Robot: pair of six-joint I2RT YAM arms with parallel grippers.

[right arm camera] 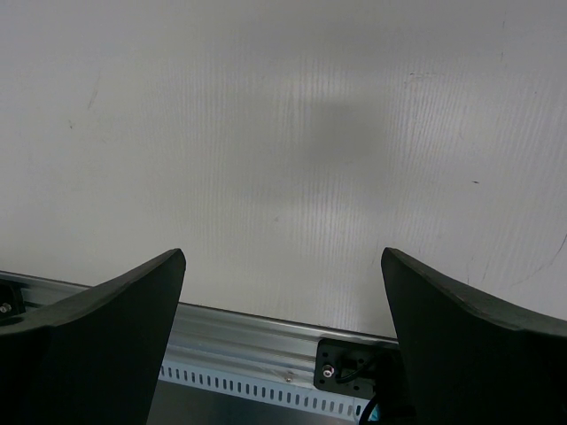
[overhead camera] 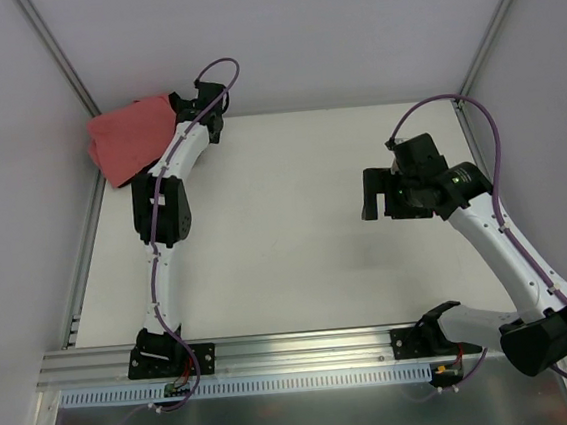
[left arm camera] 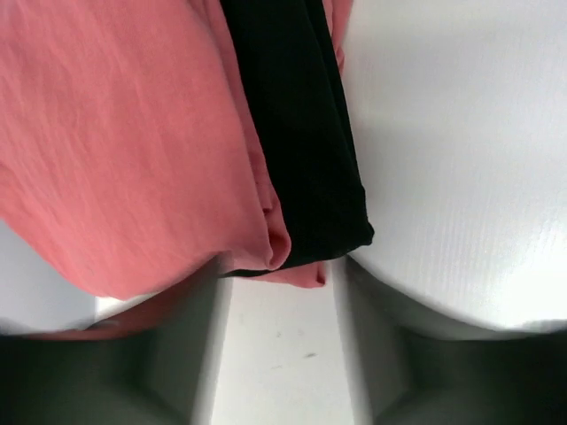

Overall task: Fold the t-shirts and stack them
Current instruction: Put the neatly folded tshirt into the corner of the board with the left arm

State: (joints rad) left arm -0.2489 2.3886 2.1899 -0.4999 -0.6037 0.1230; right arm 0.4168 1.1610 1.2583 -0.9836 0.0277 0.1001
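The white table [overhead camera: 285, 232] takes up most of the top view. Pale enclosure walls [overhead camera: 296, 30] with metal corner posts close it in on the left, far and right sides. An aluminium rail [overhead camera: 306, 346] runs along the near edge and carries both arm bases, with a slotted strip [overhead camera: 250, 384] just nearer than it.

The left arm [overhead camera: 163, 214] reaches from its base to the far left corner. The right arm [overhead camera: 497, 242] bends over the right side of the table, well apart from the cloth. A purple cable [overhead camera: 492, 132] loops above it.

The coral-red t-shirt [overhead camera: 126, 137] lies bunched in the far left corner, touching the left wall. In the left wrist view its folds fill the left and upper area. The black t-shirt [left arm camera: 301, 133] shows there as a dark band between coral layers, its lower edge resting on the table. It cannot be told apart from the arm in the top view.

The left gripper [left arm camera: 282, 283] is at the right edge of the cloth pile. Its jaws stand apart, with bare table between them and the cloth edges just at the tips. Nothing is pinched.

The right gripper [right arm camera: 282, 257] hangs over bare table. Its jaws are spread wide and hold nothing.
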